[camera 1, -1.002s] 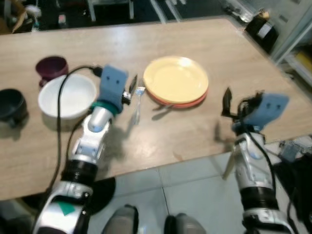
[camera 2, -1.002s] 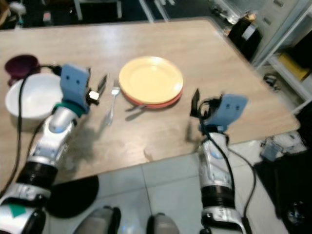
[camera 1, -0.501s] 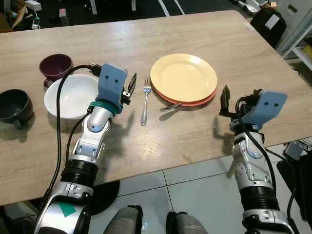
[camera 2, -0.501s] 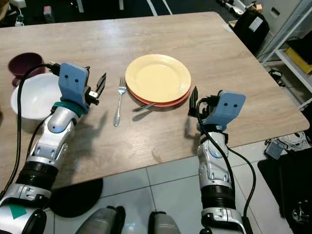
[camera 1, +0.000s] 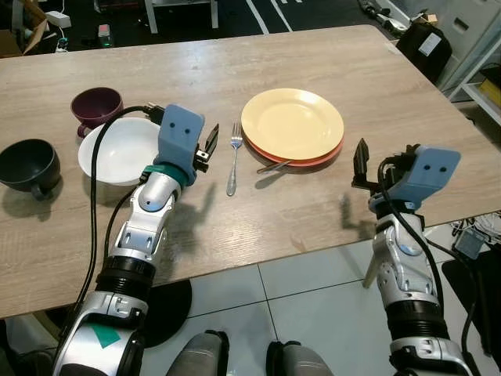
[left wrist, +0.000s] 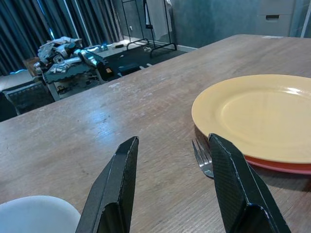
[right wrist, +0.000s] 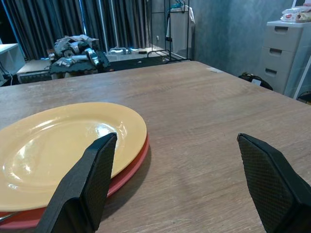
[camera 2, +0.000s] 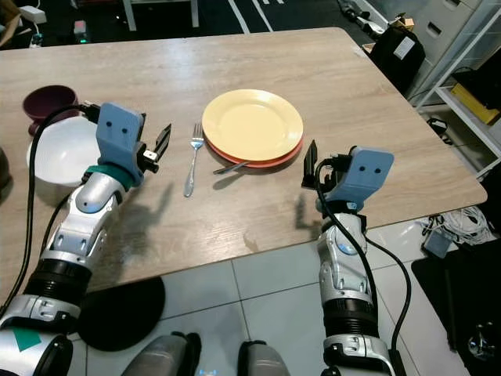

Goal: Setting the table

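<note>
Just left of the yellow plate (camera 1: 292,124), stacked on a red plate (camera 1: 313,160): a fork (camera 1: 233,155), flat on the table (camera 1: 344,211), tines away from the robot; in the blurred view a second ago, left gripper (camera 1: 210,142) right at the fork's handle, now drawn a little further left of the plate, fingers (left wrist: 115,187) parted and empty; apparently fork just laid down and let go, that step done; under the plates' near rim, a second utensil's handle (camera 1: 272,166) poking out, kind unclear; right of the plate, right gripper (camera 1: 360,163) hovering, spread wide, grasping nothing, hardly shifted; far left of the plate, white bowl (camera 1: 121,150), purple cup (camera 1: 96,106), dark cup (camera 1: 28,164), likely still to be placed
</note>
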